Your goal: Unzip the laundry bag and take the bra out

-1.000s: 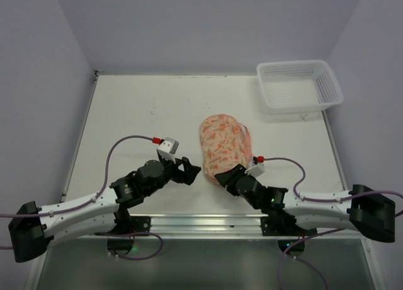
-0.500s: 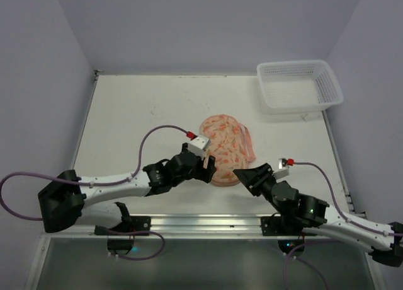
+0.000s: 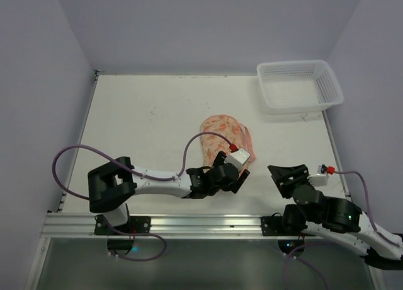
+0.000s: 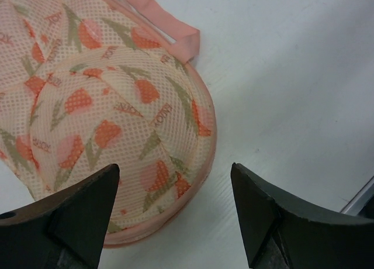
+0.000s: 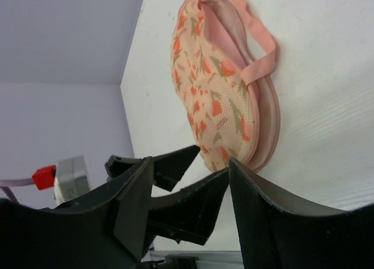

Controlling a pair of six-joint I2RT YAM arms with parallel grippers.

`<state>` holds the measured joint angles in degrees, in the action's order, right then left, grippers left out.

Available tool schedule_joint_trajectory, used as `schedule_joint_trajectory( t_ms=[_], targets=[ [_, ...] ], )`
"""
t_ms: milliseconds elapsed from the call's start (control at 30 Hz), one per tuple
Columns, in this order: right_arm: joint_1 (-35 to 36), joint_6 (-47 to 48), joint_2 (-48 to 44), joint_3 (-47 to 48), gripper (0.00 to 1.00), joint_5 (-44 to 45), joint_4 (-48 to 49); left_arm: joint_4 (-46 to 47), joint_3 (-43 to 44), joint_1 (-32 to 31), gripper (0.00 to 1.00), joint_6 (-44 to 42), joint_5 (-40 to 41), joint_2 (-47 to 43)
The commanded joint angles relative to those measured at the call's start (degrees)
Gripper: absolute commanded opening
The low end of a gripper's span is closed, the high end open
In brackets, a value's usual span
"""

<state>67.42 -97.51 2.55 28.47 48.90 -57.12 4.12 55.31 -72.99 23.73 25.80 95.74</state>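
Peach mesh laundry bag with orange tulip print, lying on the white worktop under the left tool.

Left tool: released, both dark fingers spread wide; the bag sits directly ahead of it, its rounded pink-trimmed edge reaching into the gap between them; contact cannot be told. A pink strap lies at the bag's far side, beyond the tool. Right tool: released, holding nothing, well apart from the bag, which lies ahead of it and off to its left, strap looped on the side nearest this tool. White plastic lattice basket: far ahead of the right tool, at the worktop's far right corner.
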Motion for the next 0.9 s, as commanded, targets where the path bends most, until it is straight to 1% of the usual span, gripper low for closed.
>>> schedule_joint_trajectory(
  t_ms=[0, 67, 167, 267, 367, 500, 567, 767, 800, 867],
  targets=[
    [0.5, -3.7, -4.9, 5.4, 0.57, 8.1, -11.4, -0.8, 3.1, -2.6, 0.80, -2.7, 7.0, 3.2],
    [0.5, -0.8, -7.5, 5.6, 0.57, 8.0, -10.8, -1.0, 4.3, -3.1, 0.79, -3.2, 9.1, 4.4],
    [0.5, 0.0, -10.7, 4.7, 0.57, 7.6, -11.1, -1.0, 5.4, -3.7, 0.77, -3.7, 10.2, 5.9],
    [0.6, 0.8, -13.6, 3.0, 0.57, 7.2, -10.7, -1.0, 6.3, -5.2, 0.77, -5.1, 13.4, 7.2],
    [0.6, 0.9, -14.0, 2.6, 0.57, 6.9, -10.6, -1.9, 7.4, -6.7, 0.76, -6.1, 16.3, 8.8],
    [0.5, 1.2, -12.3, 3.5, 0.57, 6.7, -10.3, -3.7, 8.8, -7.4, 0.72, -6.4, 17.7, 11.1],
    [0.5, 1.1, -12.0, 3.6, 0.57, 6.6, -10.2, -3.8, 9.0, -7.8, 0.71, -6.2, 18.0, 11.5],
    [0.5, 1.1, -13.3, 2.6, 0.57, 6.5, -9.8, -3.9, 9.7, -8.7, 0.70, -6.5, 20.3, 12.7],
    [0.6, 1.0, -13.5, 2.2, 0.57, 6.4, -9.6, -4.0, 10.1, -8.7, 0.68, -6.1, 20.9, 13.3],
    [0.5, 1.7, -14.3, 1.9, 0.57, 6.2, -8.7, -6.8, 11.0, -8.7, 0.67, -5.5, 22.6, 14.1]
  ],
)
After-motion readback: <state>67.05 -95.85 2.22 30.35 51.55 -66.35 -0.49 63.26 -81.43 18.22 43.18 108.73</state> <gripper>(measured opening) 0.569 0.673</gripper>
